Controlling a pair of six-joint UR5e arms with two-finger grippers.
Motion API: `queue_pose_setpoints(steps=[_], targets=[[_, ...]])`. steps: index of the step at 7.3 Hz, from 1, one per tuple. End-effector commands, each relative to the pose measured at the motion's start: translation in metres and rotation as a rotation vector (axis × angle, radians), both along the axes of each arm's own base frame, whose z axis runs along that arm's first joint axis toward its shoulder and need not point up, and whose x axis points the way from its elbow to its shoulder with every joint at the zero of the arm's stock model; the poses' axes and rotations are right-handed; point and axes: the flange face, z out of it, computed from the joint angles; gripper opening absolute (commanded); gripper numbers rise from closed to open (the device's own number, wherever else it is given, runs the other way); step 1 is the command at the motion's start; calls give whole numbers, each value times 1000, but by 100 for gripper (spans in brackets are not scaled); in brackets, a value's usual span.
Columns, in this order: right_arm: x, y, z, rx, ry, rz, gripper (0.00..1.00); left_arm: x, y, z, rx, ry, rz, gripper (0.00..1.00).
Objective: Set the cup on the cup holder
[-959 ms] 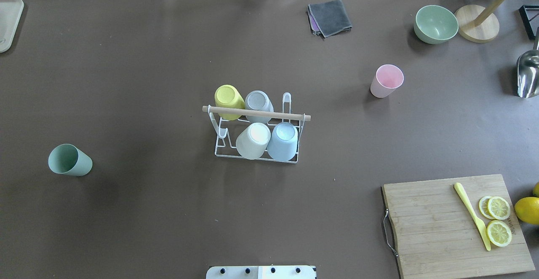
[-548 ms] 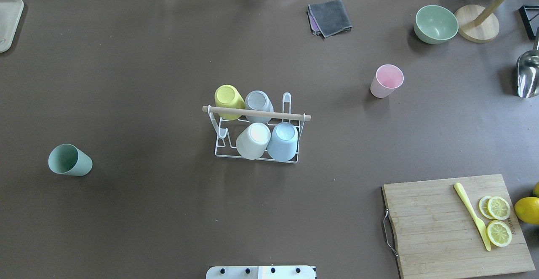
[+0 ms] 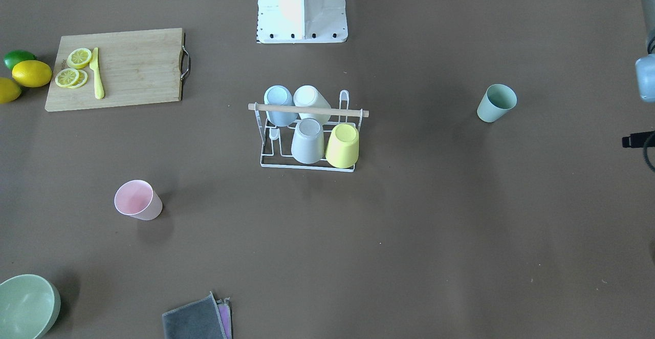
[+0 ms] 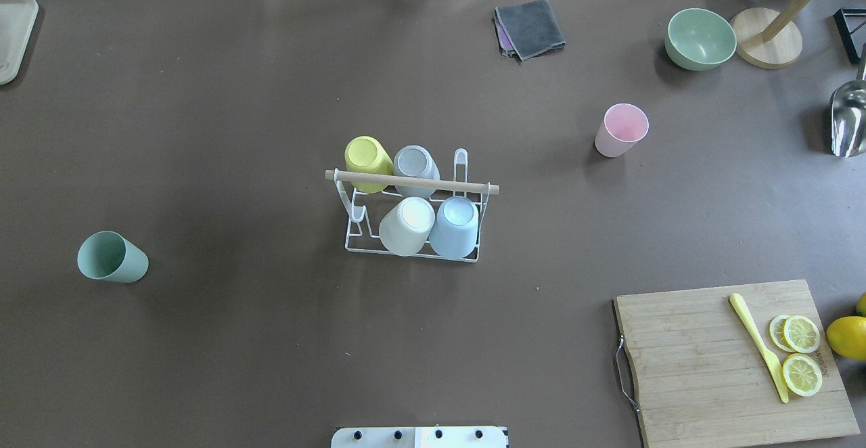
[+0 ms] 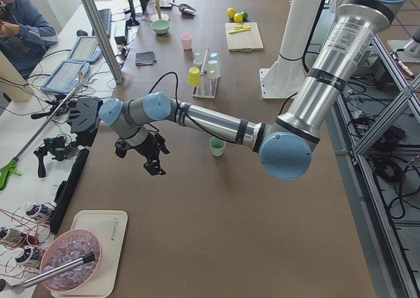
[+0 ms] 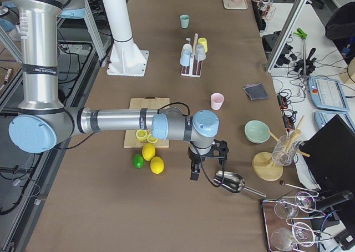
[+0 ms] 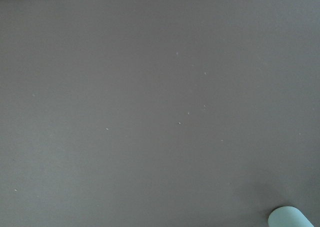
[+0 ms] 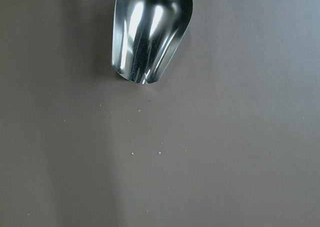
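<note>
- The fingers of the left gripper (image 5: 152,161) and the right gripper (image 6: 195,171) were parted wide. Only the side views showed them, and both appeared empty.
- The green cup (image 4: 111,257) stood upright near the left gripper, on its table-centre side.
- The cup holder (image 4: 467,186) at the table centre carried four inverted cups (image 4: 406,226). Two prongs (image 4: 461,164) were free.

Even overhead light, soft shadows on brown table (image 4: 270,340), bright glare on steel scoop (image 8: 150,32), sharp focus

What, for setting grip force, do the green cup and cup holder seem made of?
Green cup: probably matte plastic or bamboo-fibre; opaque pastel, no glare. Cup holder: thin white-coated wire, likely metal; its handle looks like pale bare wood.
</note>
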Motion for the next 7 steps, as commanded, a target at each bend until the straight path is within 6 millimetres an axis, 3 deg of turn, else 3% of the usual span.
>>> queue_pose_setpoints(steps=[1, 2, 3, 4, 5, 6, 7], targets=[[-1, -2, -4, 7, -8, -1, 100, 112, 9, -30, -69, -27, 171, 98], [-1, -2, -4, 9, -8, -1, 100, 141, 16, -30, -74, -32, 216, 98], [-1, 0, 3, -1, -13, -7, 100, 154, 20, -26, -56, -22, 278, 98], [-2, -1, 0, 5, -22, -8, 100, 170, 33, -21, -71, -17, 390, 98], [-2, -7, -8, 20, -21, -5, 100, 172, 40, -18, -110, -19, 414, 98], [-2, -29, -33, 63, -26, -2, 100, 183, 42, -23, -107, -16, 428, 98], [-10, -49, -55, 98, -25, -13, 100, 193, 26, -38, -102, -19, 434, 98]])
